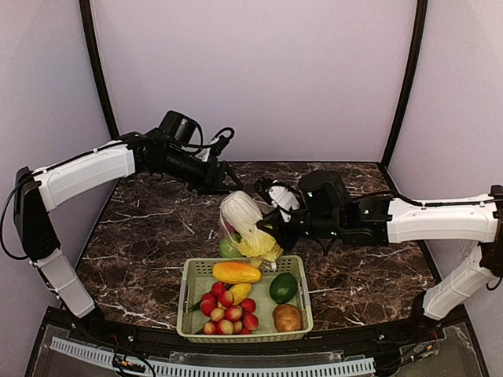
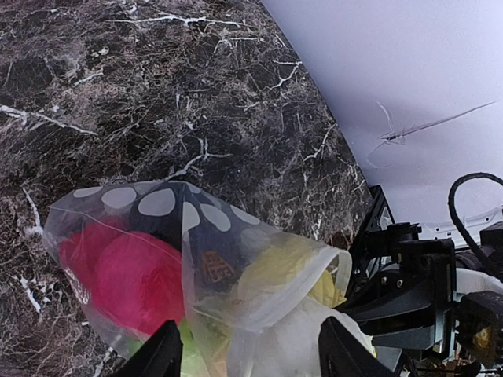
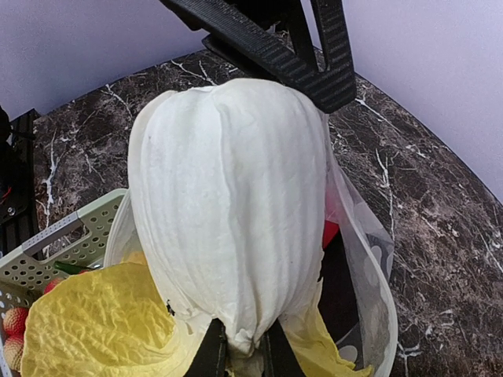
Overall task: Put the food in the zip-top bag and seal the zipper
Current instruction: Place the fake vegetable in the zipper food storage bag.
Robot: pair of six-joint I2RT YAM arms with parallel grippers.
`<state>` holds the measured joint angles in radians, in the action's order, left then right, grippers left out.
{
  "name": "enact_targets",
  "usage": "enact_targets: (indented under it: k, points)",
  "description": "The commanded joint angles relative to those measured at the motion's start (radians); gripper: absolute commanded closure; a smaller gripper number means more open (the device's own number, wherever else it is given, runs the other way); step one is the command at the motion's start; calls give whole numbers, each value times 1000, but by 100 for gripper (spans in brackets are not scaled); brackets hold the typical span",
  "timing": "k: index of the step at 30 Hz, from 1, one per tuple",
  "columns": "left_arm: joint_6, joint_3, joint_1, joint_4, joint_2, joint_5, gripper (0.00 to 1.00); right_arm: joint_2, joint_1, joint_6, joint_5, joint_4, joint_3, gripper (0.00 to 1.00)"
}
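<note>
Cabbage (image 3: 228, 196) points its white end at the parted left gripper (image 2: 247, 342); leafy end seemingly pinched in right gripper (image 3: 240, 353)

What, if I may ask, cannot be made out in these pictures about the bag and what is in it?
- The zipper: left wrist view, lost in the crumpled mouth of the zip-top bag.
- What lies low in the bag: top external view, covered by the napa cabbage.
- Whether the left gripper touches the bag: left wrist view, fingertips in front of the bag, depth unclear.
</note>
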<state>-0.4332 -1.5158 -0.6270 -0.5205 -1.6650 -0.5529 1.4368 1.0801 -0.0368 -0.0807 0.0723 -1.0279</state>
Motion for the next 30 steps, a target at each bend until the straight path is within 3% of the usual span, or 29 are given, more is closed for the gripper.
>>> enact_targets:
  k: [1,5,8,11,13,19,30]
  points:
    - [28,-25,-11,-63,-22,-23,43,-35,9,16,1,-49,20,100]
    - [16,-25,-21,-50,-39,-29,50,-30,10,13,7,-56,22,100]
    - [-8,-24,-29,-27,-65,-47,66,-23,10,11,8,-57,20,100]
    - [-29,-22,-36,9,-65,-35,90,-27,11,5,3,-52,21,100]
    - [-41,-17,-37,36,-45,-4,98,-31,11,-6,-9,-40,24,100]
    - [-105,67,-36,211,75,83,99,-48,10,-59,-42,42,15,100]
    - [-143,123,-36,345,159,41,99,-23,12,-65,-108,250,-131,100]
